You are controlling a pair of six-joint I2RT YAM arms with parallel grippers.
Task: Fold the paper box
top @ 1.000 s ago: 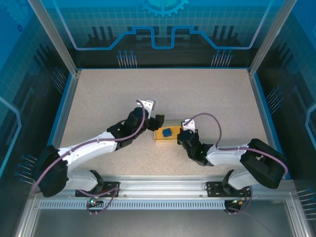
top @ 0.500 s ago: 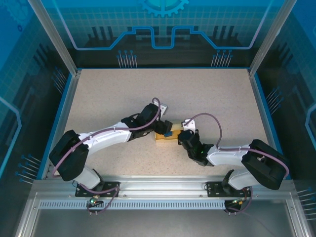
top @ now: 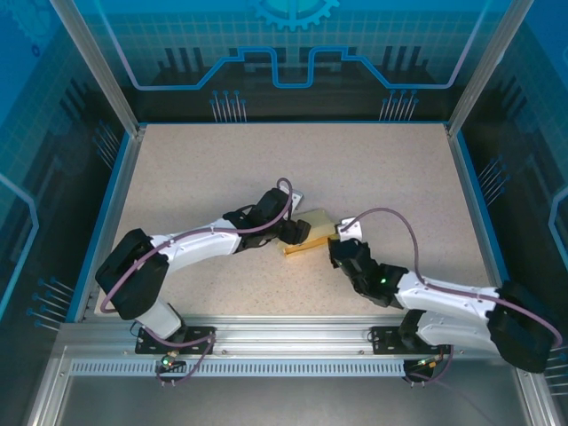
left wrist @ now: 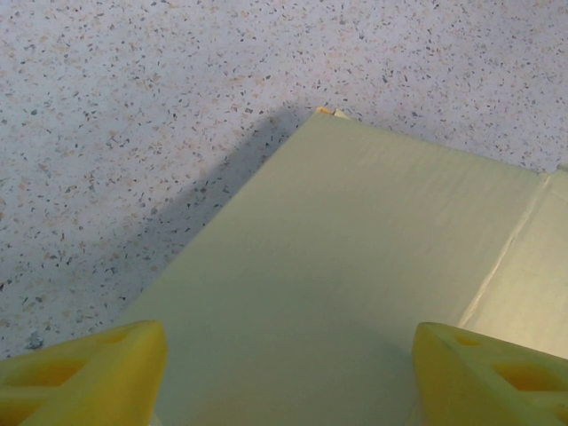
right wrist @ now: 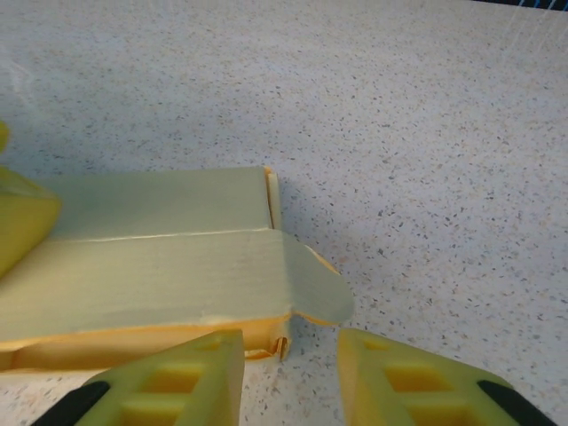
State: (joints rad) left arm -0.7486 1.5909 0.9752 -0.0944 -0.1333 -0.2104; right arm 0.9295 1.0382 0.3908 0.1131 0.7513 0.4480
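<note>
The pale yellow thin-card paper box (top: pixel 308 234) lies near the middle of the speckled beige table (top: pixel 195 169), with 1 arm reaching in from each side.

The left pincer (top: pixel 298 232) is on the box's left end. From the left wrist, its 2 yellow fingertips (left wrist: pixel 84 373) stand spread wide over the box's flat top panel (left wrist: pixel 355 266). The card runs on past the right fingertip to a fold line, so the pincer is open and grips nothing. Whether the tips press on the card I cannot tell.

The right pincer (top: pixel 335 242) sits low at the box's right end, just beside it. From the right wrist, its 2 yellow fingertips (right wrist: pixel 169 382) are parted by a moderate gap with only bare table between them, so it has hold of nothing. The near corner of the box (right wrist: pixel 160 266) lies just ahead of that gap. A rounded card flap (right wrist: pixel 312 288) sticks out at that end, tilted down toward the table. A yellow fingertip of the left pincer (right wrist: pixel 19 217) rests on the far left of the box.
</note>
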